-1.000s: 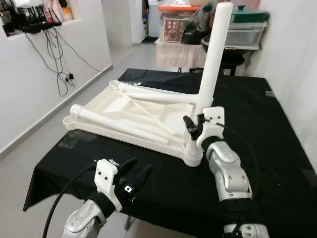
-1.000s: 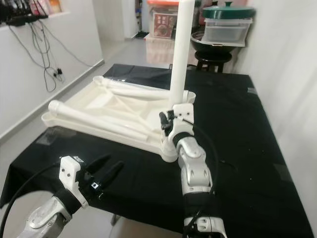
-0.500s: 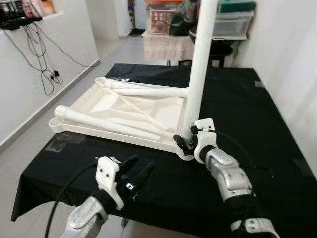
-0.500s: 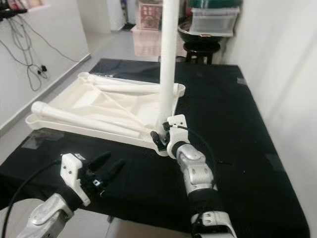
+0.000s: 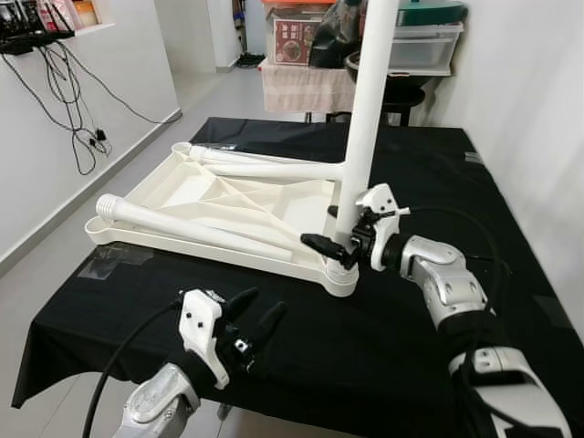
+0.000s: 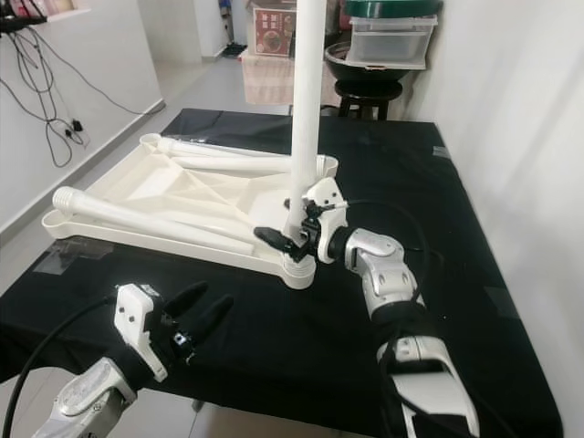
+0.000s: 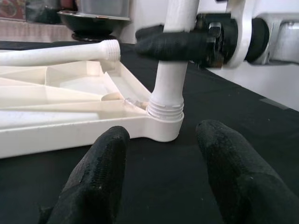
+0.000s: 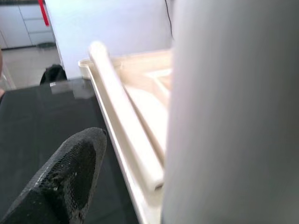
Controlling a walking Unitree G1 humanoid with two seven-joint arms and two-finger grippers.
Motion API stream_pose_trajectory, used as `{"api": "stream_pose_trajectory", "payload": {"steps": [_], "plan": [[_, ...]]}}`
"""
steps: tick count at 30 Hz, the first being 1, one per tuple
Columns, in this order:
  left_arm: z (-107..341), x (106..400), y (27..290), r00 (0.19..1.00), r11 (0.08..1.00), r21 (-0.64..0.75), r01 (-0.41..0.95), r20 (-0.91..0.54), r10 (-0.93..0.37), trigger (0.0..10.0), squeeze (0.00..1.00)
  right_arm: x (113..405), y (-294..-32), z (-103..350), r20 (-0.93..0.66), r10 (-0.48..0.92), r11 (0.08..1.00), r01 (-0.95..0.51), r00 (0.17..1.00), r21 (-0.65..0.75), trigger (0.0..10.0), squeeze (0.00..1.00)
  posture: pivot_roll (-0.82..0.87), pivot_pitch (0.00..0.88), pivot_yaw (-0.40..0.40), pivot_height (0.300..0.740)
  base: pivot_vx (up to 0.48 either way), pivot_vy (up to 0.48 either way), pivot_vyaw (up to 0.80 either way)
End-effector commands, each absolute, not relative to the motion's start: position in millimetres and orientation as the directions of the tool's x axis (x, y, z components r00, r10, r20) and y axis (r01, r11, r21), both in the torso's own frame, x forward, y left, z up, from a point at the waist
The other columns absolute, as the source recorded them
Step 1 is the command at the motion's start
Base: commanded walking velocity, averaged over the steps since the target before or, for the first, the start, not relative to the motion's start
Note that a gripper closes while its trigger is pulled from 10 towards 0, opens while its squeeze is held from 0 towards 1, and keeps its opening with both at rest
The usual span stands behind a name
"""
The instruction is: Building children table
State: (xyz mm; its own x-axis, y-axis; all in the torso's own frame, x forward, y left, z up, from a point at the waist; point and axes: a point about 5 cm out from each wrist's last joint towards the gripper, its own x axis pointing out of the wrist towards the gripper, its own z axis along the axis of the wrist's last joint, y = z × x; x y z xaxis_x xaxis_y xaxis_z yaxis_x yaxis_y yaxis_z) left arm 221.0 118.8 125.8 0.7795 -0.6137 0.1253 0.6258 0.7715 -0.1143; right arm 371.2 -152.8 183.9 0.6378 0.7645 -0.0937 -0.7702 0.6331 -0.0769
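A white plastic tabletop (image 5: pixel 210 205) lay upside down on a bench (image 5: pixel 438 173) covered with a black cloth. One white leg (image 5: pixel 365 119) stood upright in the corner socket (image 5: pixel 339 274) nearest to the robot, and its threaded end was sitting in the socket ring. Three other legs rested on the underside of the tabletop: a long leg (image 5: pixel 192 228) lay along the near edge with its threaded end pointing to the left, and two more (image 5: pixel 265 167) lay along the far edge.

The right gripper (image 5: pixel 336 245) was at the lower part of the upright leg, just above the socket. Its jaws were on both sides of the leg and seemed to be still open around it, although the wrist view was too close and blurred to be fully sure. One black finger (image 8: pixel 65 177) was visible beside the leg there.

The left gripper (image 5: pixel 251 327) hovered over the near edge of the bench, in front of the socket and apart from the tabletop. Its jaws were spread apart and held nothing.

Behind the bench stood a stool (image 6: pixel 370 91) with a dark bowl (image 6: pixel 365 62) and storage boxes (image 5: pixel 420 46).
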Motion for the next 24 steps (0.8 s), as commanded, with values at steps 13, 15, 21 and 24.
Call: {"api": "stream_pose_trajectory", "payload": {"steps": [13,15,21,24], "plan": [[129,207,117,0.769,0.757,-0.134,0.64,0.111,-0.63,10.0,0.0,377,-153,190,-0.078,0.848,0.519,-0.851,0.525,-0.088,0.0,0.0,0.07,0.063,0.006,0.74,0.0,0.0,0.0],[130,206,117,0.767,0.754,-0.138,0.642,0.109,-0.632,10.0,0.0,377,-154,191,-0.076,0.856,0.505,-0.859,0.511,-0.085,0.0,0.0,0.07,0.064,0.007,0.74,0.0,0.0,0.0],[130,204,117,0.764,0.75,-0.144,0.645,0.104,-0.637,10.0,0.0,377,-156,191,-0.077,0.854,0.507,-0.857,0.514,-0.097,0.0,0.0,0.06,0.07,0.003,0.74,0.0,0.0,0.0],[130,204,116,0.764,0.75,-0.145,0.645,0.103,-0.637,10.0,0.0,377,-157,190,-0.077,0.851,0.512,-0.853,0.52,-0.103,0.0,0.0,0.06,0.07,0.003,0.74,0.0,0.0,0.0]]}}
